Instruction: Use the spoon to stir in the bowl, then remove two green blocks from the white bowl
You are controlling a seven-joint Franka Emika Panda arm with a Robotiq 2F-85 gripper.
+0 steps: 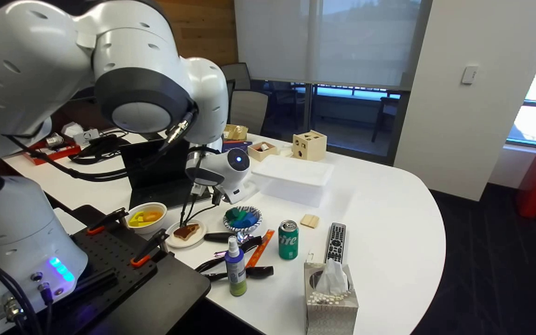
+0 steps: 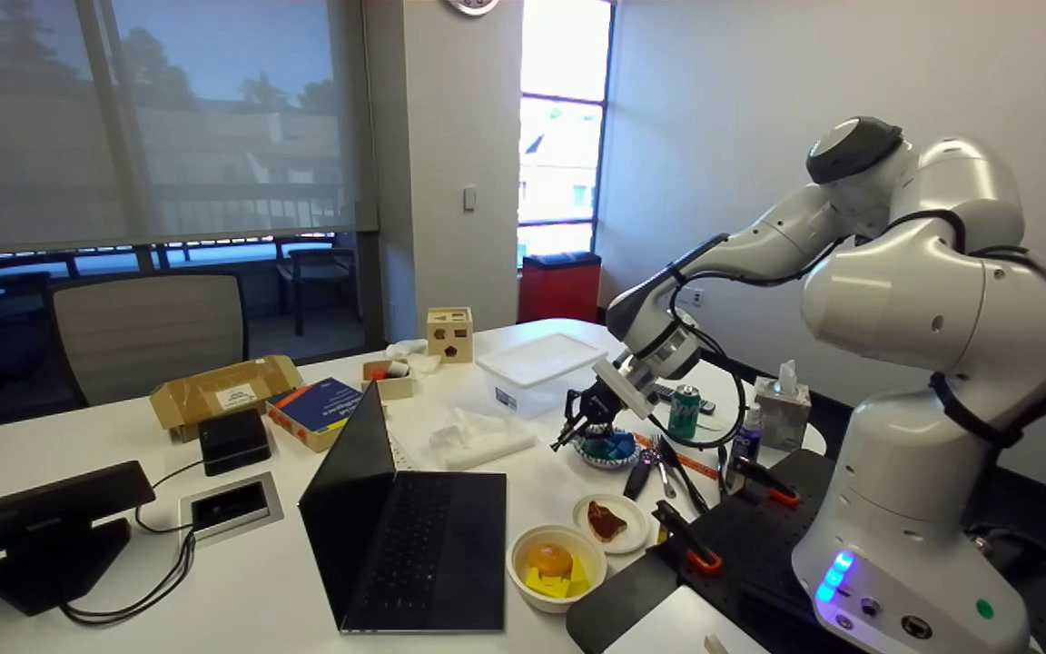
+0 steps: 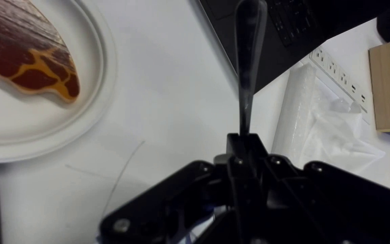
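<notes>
The green blocks [image 1: 233,214] lie in the patterned white bowl [image 1: 242,230], crowded in with blue blocks [image 1: 247,220], so taking two of them out is not yet done. The bowl sits on the counter [image 1: 379,204]. The spoon [image 3: 248,61] sticks out from the claw with one long end toward the laptop [image 3: 276,54]. Stirring seems to be the step in hand, though the claw hides the spoon's lower end, and whether its scoop is down among the blocks cannot be made out.

The likeliest trouble is the spoon twisting: it is thin, and a chunky block pushing back on the scoop could turn it in the grip. Too wide a sweep could tip a block over the rim, or drag the bowl toward the plate [image 3: 36,115] or the green can [image 2: 685,413] standing near it. Later, with blue packed against green, the wrong block could be picked, and the spoon would need putting down first.

The claw [image 3: 244,140] is drawn tight together, its fingertips pinching the spoon's narrow part with hardly any gap left.
</notes>
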